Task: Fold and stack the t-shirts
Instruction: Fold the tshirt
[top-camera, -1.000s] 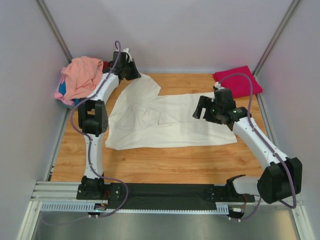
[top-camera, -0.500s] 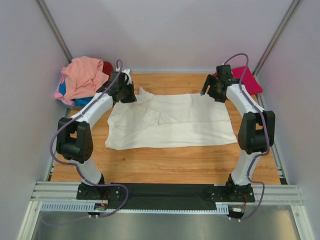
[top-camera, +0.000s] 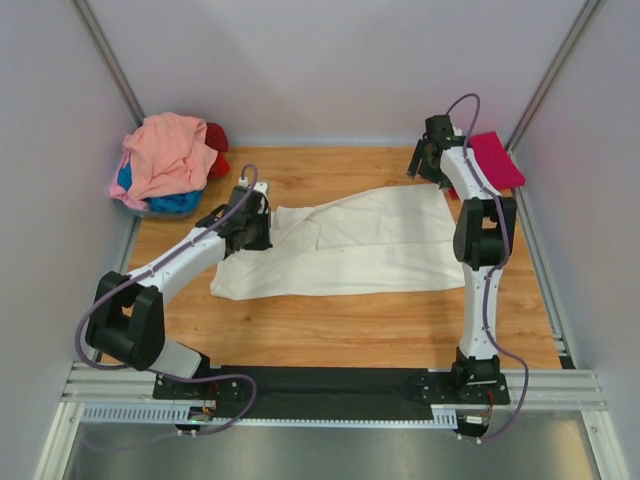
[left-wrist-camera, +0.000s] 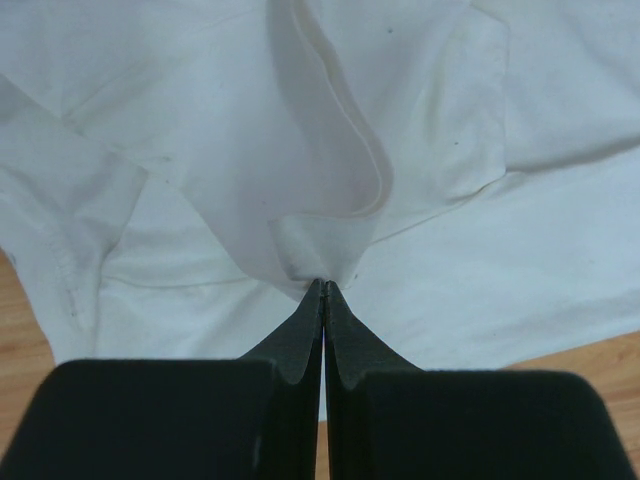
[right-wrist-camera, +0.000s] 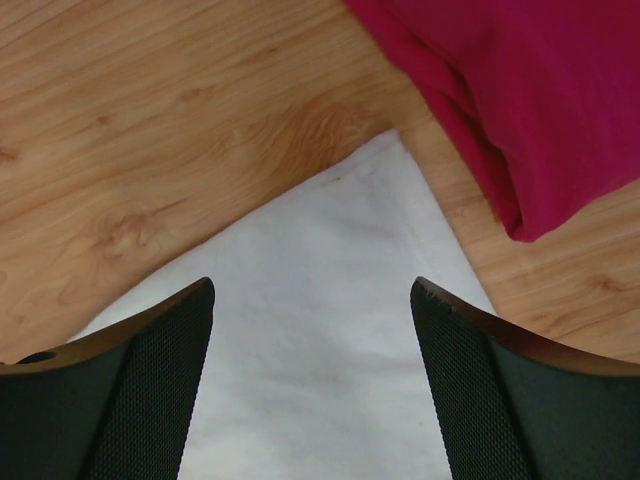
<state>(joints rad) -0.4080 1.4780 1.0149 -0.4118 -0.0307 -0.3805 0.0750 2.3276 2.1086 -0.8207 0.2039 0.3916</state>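
**Left gripper pinches the white shirt, right gripper waits open**

The left gripper (left-wrist-camera: 322, 288) has its two fingers pressed tight together. A small fold of the cream-white t-shirt (left-wrist-camera: 430, 140) is pinched between the tips. Just past the tips the cloth bunches up into a soft ridge that runs away from the gripper. A hemmed flap of the shirt lies to the left of the fingers. The rest of the shirt spreads out in front of them on the wooden table (left-wrist-camera: 20, 340).

The right gripper (right-wrist-camera: 310, 288) has its fingers wide apart and holds nothing. It hangs over a corner of the same white shirt. The corner points away from the gripper and sits between the two fingers. Past the corner there is only bare wood. Up and to the right of the fingers lies the magenta t-shirt (right-wrist-camera: 540, 90), folded, just beside the white corner.

Well away from the left gripper, off to its left at the far edge of the table, there is a heap of shirts. The salmon-pink t-shirt (top-camera: 165, 150) is on top. The blue t-shirt (top-camera: 175, 203) peeks out under it. The red t-shirt (top-camera: 215, 140) shows at the heap's right side.
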